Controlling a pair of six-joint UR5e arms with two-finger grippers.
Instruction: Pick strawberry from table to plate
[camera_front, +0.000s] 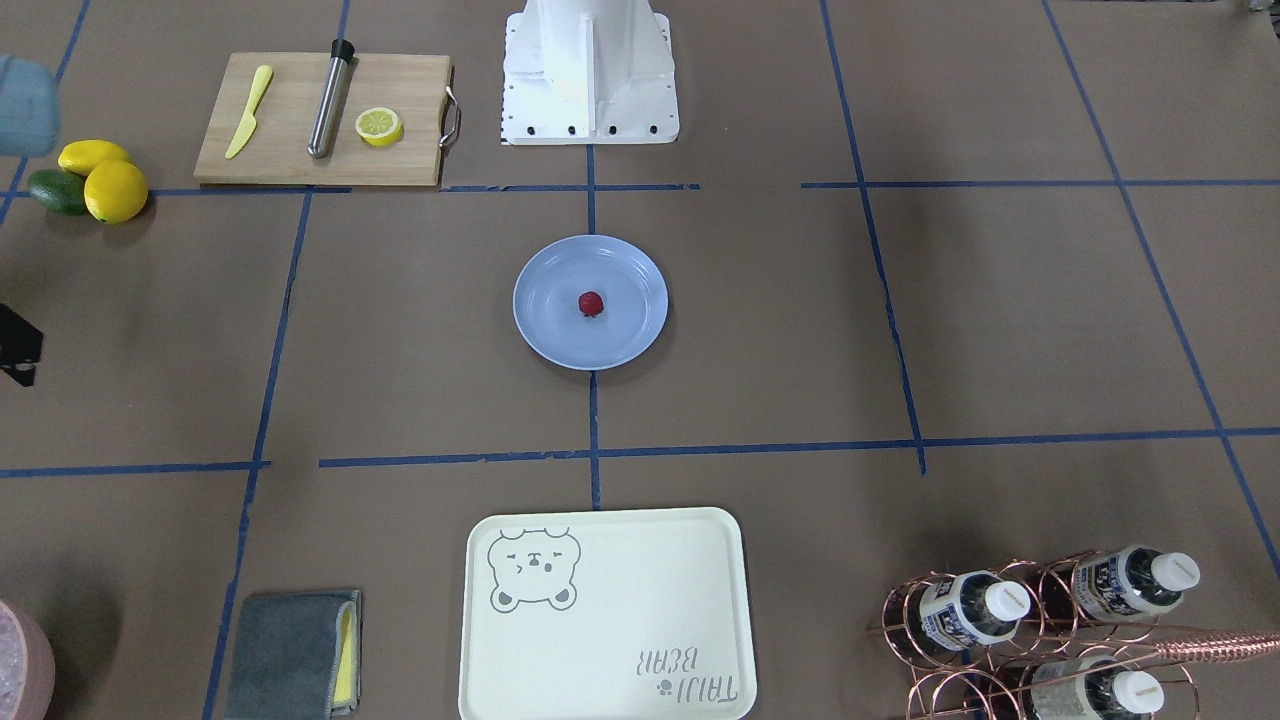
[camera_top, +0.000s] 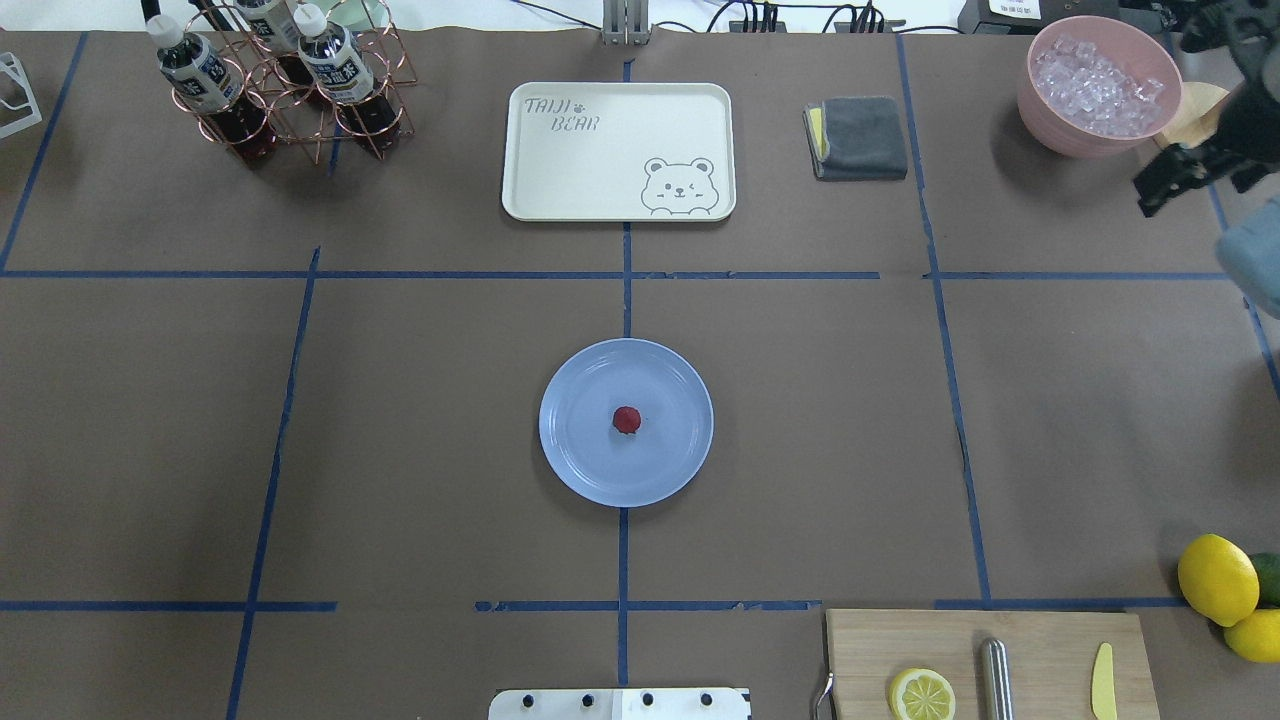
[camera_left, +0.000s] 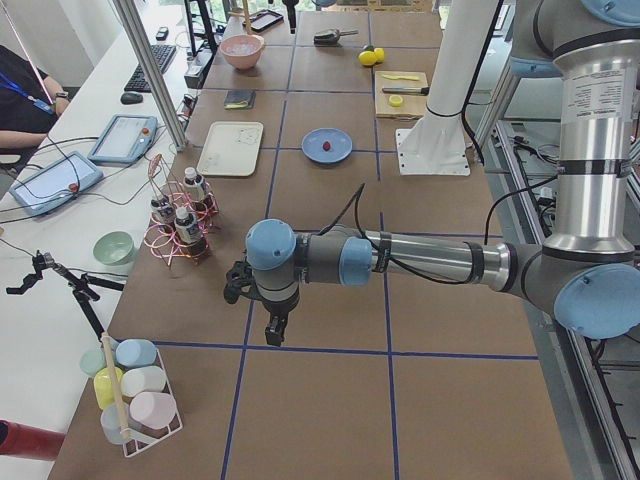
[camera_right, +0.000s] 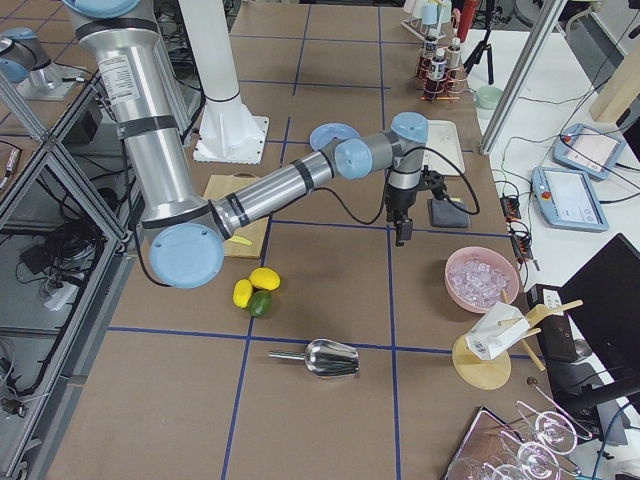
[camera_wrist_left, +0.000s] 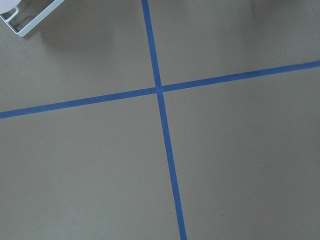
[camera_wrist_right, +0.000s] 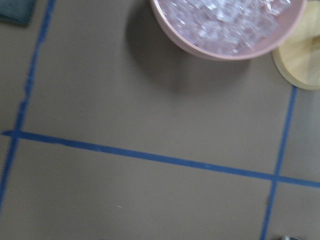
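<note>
- The strawberry (camera_top: 627, 420) is seen lying at the middle of the plate (camera_top: 580, 455), which stands at the centre of the table (camera_top: 420, 420).
- The task is judged to be done: the berry is on the plate and is touched by no gripper, so nothing is left but to park the arms.
- The right gripper (camera_right: 400, 236) hangs over the far right of the table, near the ice bowl (camera_top: 1045, 110). Nothing is seen in its grip, and it is fully open.
- The left gripper (camera_left: 272, 338) hangs over bare paper well out to the left. It is fully open too.
- One strawberry and one plate are counted.
- One bear-printed tray (camera_top: 600, 160), one grey cloth (camera_top: 862, 138) and one ice bowl are counted on the far side.
- Three bottles (camera_top: 330, 60) are counted in one copper rack (camera_top: 262, 130), far left.
- One cutting board (camera_top: 1040, 650) is counted near right, bearing one half lemon (camera_top: 922, 694), one metal rod (camera_top: 995, 680) and one yellow knife (camera_top: 1102, 682).
- Two whole lemons (camera_top: 1217, 578) are counted beside it.
</note>
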